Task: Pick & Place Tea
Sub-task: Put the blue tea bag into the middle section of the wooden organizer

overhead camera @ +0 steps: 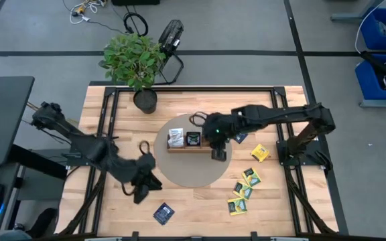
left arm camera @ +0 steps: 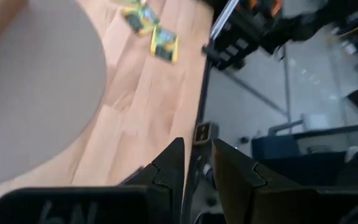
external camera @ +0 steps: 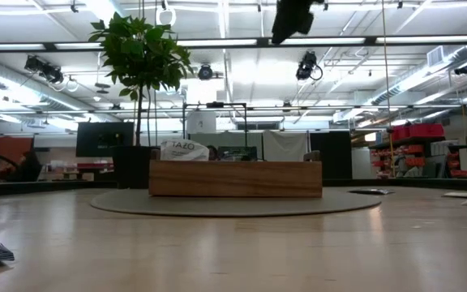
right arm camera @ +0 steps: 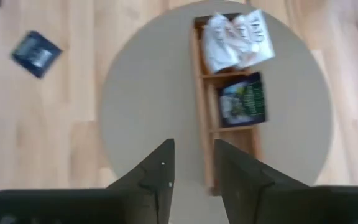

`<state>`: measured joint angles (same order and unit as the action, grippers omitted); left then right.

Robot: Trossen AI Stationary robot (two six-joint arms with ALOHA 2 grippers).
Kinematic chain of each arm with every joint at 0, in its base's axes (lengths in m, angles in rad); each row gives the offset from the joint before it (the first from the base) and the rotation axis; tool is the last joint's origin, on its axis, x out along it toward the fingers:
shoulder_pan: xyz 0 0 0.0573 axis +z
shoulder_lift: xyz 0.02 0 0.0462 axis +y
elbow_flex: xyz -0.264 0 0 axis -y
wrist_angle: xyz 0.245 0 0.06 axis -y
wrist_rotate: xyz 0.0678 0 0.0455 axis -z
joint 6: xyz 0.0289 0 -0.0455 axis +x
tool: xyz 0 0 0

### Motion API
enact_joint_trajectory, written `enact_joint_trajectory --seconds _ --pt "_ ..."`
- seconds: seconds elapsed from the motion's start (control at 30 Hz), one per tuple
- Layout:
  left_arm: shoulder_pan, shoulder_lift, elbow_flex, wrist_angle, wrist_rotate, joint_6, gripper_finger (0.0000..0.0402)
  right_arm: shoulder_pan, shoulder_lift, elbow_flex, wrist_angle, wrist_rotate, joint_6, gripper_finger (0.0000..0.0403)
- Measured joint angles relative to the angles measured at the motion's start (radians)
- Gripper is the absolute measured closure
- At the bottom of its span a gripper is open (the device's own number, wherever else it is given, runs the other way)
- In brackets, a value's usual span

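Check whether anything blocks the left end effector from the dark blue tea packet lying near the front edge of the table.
Nothing visible does. In the high view the left end effector hangs beside the dark blue tea packet, with only bare table between them. The right end effector is off above the wooden tray.

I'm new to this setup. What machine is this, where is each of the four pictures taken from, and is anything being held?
Two dark robot arms work at a wooden table. One picture looks straight down, one looks level across the tabletop, and one comes from each wrist. On a round grey mat sits a wooden tray holding white tea packets and a dark packet. Yellow-green packets and a dark blue packet lie loose. The right pincer hangs over the tray, slightly open and empty. The left pincer waits at the table's edge, empty too.
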<state>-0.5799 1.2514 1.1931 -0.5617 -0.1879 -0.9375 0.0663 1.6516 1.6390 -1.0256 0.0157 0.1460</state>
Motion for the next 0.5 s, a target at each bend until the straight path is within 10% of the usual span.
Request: enact_joint_trajectory --seconds 0.5 --pt "-0.097 0.311 0.0 -0.012 0.011 -0.188 0.0315 0.222 -0.003 -0.075 0.068 0.108 0.205 0.0282"
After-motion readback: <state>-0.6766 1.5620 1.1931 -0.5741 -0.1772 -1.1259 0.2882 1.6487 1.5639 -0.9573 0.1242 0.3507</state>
